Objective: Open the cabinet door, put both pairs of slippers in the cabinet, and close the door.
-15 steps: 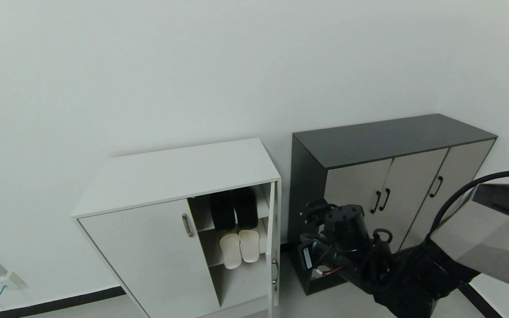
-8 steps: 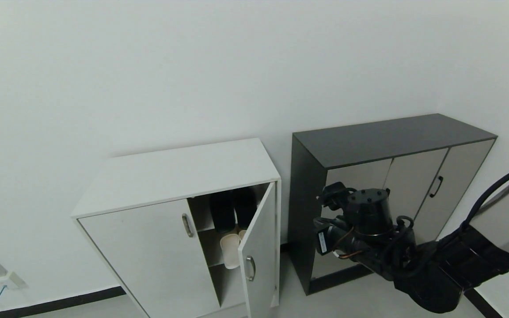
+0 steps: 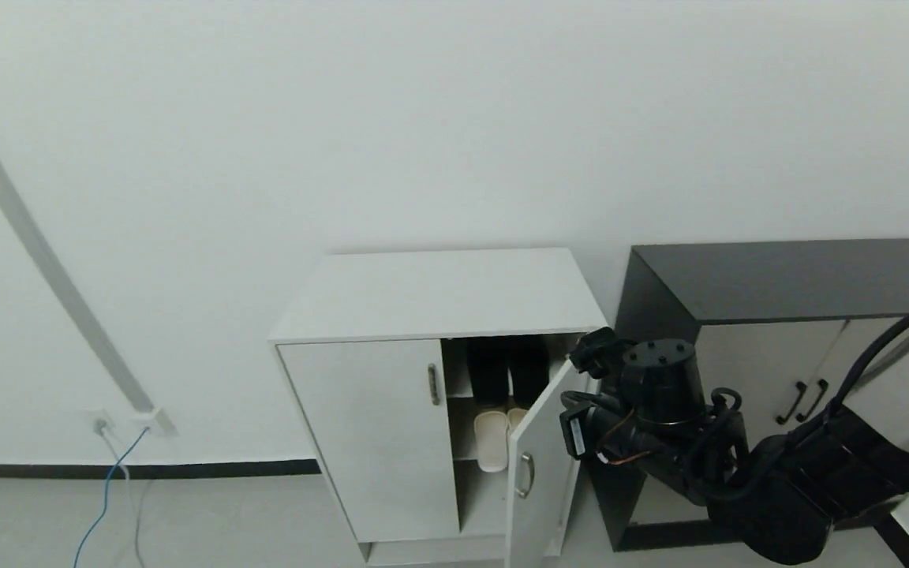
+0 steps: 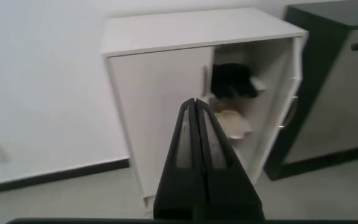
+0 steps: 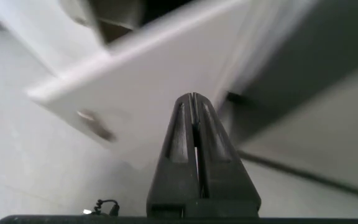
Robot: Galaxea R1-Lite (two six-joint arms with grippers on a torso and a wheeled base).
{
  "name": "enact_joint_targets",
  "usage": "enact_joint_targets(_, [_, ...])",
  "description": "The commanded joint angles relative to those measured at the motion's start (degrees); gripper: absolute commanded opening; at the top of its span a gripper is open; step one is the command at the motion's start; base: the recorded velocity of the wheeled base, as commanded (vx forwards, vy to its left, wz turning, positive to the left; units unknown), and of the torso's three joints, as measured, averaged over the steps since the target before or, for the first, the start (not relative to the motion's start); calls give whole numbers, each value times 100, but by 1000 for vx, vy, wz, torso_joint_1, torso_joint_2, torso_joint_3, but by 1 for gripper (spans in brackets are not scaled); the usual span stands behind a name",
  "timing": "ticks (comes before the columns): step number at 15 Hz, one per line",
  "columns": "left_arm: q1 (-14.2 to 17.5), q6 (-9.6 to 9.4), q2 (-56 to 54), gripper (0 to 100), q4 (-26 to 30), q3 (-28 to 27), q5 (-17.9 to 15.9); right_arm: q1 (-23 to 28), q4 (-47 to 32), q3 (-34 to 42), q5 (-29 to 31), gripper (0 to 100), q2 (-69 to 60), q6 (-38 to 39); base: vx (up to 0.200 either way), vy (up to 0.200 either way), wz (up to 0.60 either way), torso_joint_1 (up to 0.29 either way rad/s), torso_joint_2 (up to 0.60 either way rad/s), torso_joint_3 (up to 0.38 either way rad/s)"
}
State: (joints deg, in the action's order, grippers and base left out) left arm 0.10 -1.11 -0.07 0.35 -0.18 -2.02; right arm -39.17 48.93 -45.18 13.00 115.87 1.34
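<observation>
The head camera has turned, so the white cabinet (image 3: 439, 292) now sits nearer the middle of the head view. This is a shift of the view, not of the furniture. The cabinet's right door (image 3: 537, 442) stood edge-on and fully open one second ago. It is now swung partway toward shut, with its handle (image 3: 528, 475) facing outward.

The right claw (image 5: 194, 106) is pinched together with nothing in it and points at the door's outer face. Contact cannot be confirmed. The left claw (image 4: 195, 106) is also pinched together, holds nothing, and is held well back from the cabinet.

The black slippers (image 3: 506, 371) lie on the upper shelf and the white slippers (image 3: 492, 430) on the shelf below. The door partly hides both pairs.

A dark cabinet (image 3: 786, 280) stands just beside the white one. A wall socket (image 3: 99, 422) with a blue cable (image 3: 107, 489) is on the left.
</observation>
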Motion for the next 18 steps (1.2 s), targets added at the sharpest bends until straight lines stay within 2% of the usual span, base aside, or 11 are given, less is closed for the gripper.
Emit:
enact_joint_targets(1, [-1, -3, 7, 0, 0, 1, 0, 6, 2, 71, 10, 0, 23, -108, 0, 0, 0, 0, 0, 0])
enact_joint_targets(6, [-1, 5, 7, 0, 0, 1, 0, 76, -15, 246, 36, 0, 14, -336, 0, 0, 0, 0, 0, 0])
enact_joint_targets(9, [-1, -3, 7, 0, 0, 1, 0, 164, -33, 651, 1, 0, -188, -679, 0, 0, 0, 0, 0, 0])
enact_joint_targets(14, [-1, 5, 7, 0, 0, 1, 0, 120, -7, 1275, -8, 0, -205, -758, 200, 0, 0, 0, 2, 0])
enact_joint_targets(18, [-1, 5, 7, 0, 0, 1, 0, 58, 2, 1231, -8, 0, -73, -749, 0, 0, 0, 0, 0, 0])
